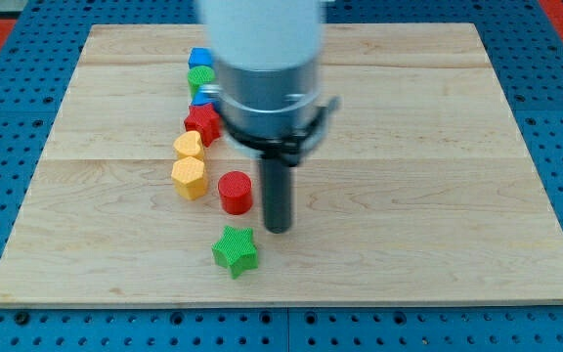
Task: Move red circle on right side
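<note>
the red circle (235, 192) sits just to the view's right of the yellow hexagon (191, 178). my tip (278, 230) — a bare rod, holding nothing — stands just right of the circle. risk: pushing from here drives it left into the hexagon — reposition first.

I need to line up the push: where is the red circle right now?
The red circle sits left of centre on the board, just left of my tip, right of the yellow hexagon, above the green star.
</note>
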{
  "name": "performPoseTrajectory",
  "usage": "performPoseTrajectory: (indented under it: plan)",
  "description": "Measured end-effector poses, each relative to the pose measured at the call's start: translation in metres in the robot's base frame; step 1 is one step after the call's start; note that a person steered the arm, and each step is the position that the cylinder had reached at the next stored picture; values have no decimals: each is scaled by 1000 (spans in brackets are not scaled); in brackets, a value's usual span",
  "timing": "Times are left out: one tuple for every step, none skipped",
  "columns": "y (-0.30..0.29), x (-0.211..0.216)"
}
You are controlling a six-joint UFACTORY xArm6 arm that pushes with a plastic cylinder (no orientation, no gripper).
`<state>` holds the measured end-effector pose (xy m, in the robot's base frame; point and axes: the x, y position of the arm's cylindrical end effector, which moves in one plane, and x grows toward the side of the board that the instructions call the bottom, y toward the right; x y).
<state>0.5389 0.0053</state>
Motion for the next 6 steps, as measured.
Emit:
performPoseTrajectory:
  plan:
    - [-64,-7]
    - [-158,-8]
    - [-144,-33]
    - [-42,-43]
    - [54,-50]
    - [77,-53]
